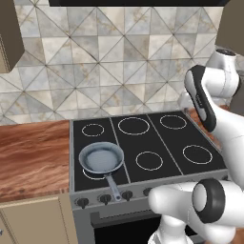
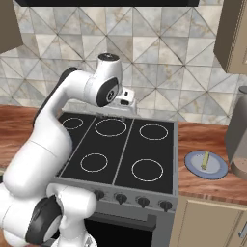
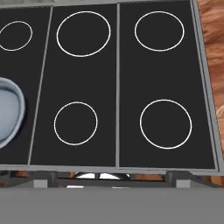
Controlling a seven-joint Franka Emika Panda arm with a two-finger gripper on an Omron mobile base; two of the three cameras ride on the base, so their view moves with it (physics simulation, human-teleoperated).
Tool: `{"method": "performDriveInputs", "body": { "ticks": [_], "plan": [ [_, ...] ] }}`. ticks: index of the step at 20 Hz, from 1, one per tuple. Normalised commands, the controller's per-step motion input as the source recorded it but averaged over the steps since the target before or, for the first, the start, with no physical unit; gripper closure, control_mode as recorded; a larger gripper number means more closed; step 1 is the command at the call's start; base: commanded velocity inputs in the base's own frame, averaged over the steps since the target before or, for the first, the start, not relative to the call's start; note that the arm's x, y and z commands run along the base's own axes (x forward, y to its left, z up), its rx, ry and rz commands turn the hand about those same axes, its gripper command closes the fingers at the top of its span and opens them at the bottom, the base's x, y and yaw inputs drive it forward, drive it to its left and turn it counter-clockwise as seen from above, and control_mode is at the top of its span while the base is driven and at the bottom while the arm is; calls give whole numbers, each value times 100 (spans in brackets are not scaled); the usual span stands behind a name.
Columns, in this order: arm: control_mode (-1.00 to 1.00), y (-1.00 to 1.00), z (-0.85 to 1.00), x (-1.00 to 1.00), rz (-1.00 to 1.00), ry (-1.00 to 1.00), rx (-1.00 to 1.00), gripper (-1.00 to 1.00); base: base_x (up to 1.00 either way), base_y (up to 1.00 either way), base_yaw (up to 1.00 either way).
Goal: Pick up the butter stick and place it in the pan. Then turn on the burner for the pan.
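Note:
The grey-blue pan [image 1: 101, 159] sits on the front-left burner [image 1: 91, 174] of the black glass stove, its handle pointing toward the front edge. In the hand view the pan [image 3: 8, 113] shows at the left edge. The pale-yellow butter stick [image 2: 206, 160] lies on a blue-grey plate [image 2: 218, 170] on the wooden counter right of the stove. My gripper [image 2: 126, 106] hangs high over the front part of the stove, looking down on it, far from both pan and butter. Its fingers are not clear enough to judge, and nothing shows in it.
A row of knobs [image 2: 120, 198] runs along the stove's front panel. A tall grey appliance [image 2: 239, 137] stands just right of the plate. Wooden counter [image 1: 33, 152] lies left of the stove. Wall cabinets [image 2: 234, 36] hang at the upper corners.

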Motion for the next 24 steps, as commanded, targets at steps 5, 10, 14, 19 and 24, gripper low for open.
{"method": "performDriveInputs", "body": {
  "ticks": [5,10,14,19,24],
  "plan": [
    [-100,-68,-20,0,0,5,0,-100,0,0,0],
    [-100,-64,-24,1,0,5,0,-100,0,0,0],
    [-100,-56,-29,2,0,6,0,-100,0,0,0],
    [-100,-41,-30,10,0,7,0,-100,0,0,0],
    [-100,-36,-31,13,0,7,0,-100,0,0,0]
  ]
}}
